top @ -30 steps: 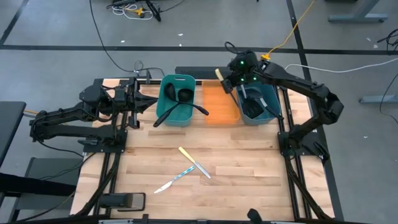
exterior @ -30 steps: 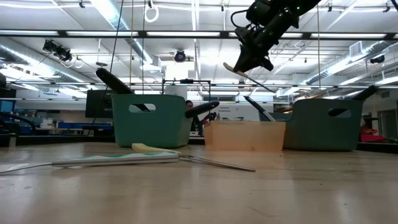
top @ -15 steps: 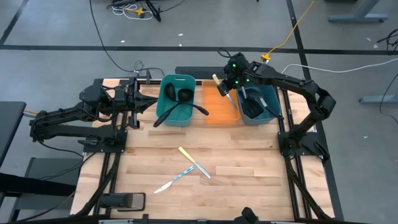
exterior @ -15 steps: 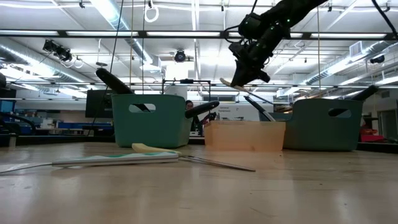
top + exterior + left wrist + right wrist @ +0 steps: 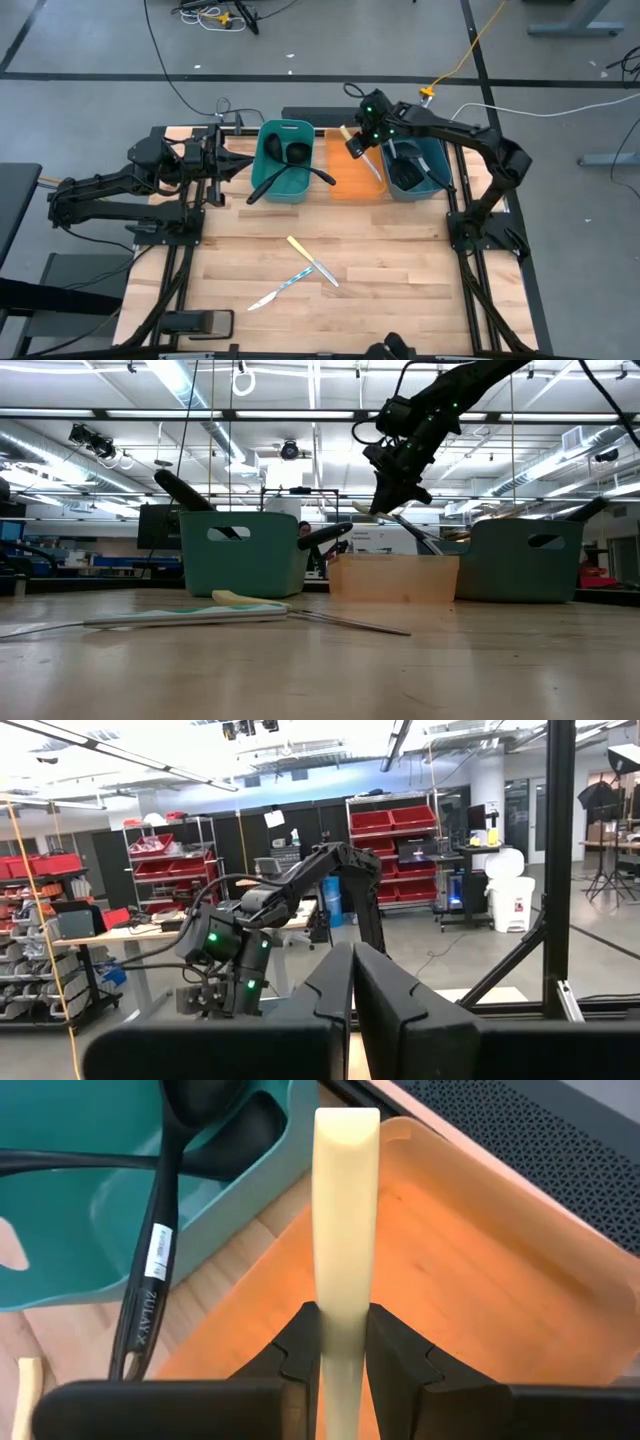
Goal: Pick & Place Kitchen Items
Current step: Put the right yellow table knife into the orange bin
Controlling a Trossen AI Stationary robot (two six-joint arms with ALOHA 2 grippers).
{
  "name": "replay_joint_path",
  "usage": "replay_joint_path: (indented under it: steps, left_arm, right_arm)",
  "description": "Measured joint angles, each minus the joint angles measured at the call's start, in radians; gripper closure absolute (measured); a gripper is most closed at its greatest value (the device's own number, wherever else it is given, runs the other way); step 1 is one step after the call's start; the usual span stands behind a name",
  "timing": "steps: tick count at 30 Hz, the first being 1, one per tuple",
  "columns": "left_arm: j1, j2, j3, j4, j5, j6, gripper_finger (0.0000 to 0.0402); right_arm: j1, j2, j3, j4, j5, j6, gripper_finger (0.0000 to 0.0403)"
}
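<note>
Placing step. A knife (image 5: 345,1230) with a smooth, flat pale-yellow handle is grasped by the right end effector (image 5: 361,141) above the glossy orange tray (image 5: 352,183), at 12 o'clock on the bench (image 5: 380,270). Lowering and release are judged next. The left end effector (image 5: 238,165), clenched empty, waits at 9 o'clock.

You see two dark, slim, jointed arms. The right arm (image 5: 455,130) carries small green lights near its wrist, and a black cable loops above that wrist in the low view. Its fingers (image 5: 300,1342) are matte black blocks with stepped, notched inner faces. The left arm (image 5: 110,185) is black throughout.
</note>
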Motion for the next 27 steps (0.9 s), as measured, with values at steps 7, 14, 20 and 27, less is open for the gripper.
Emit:
replay_joint_path:
  steps: [7,14,20,27]
  left_arm:
    - [0.0,0.0,0.0,0.0,-0.012,0.0,0.0386]
    - [0.0,0.0,0.0,0.0,-0.012,0.0,0.0386]
    - [0.0,0.0,0.0,0.0,-0.012,-0.001,0.0386]
    - [0.0,0.0,0.0,0.0,-0.012,0.0,0.0386]
  right_arm:
    - [0.017,0.035,0.0,0.007,0.016,0.018,0.0342]
    - [0.021,0.08,0.0,0.005,0.019,0.026,0.0342]
    - [0.021,0.11,0.0,0.003,0.027,0.026,0.0342]
    - [0.021,0.138,0.0,0.002,0.027,0.026,0.0342]
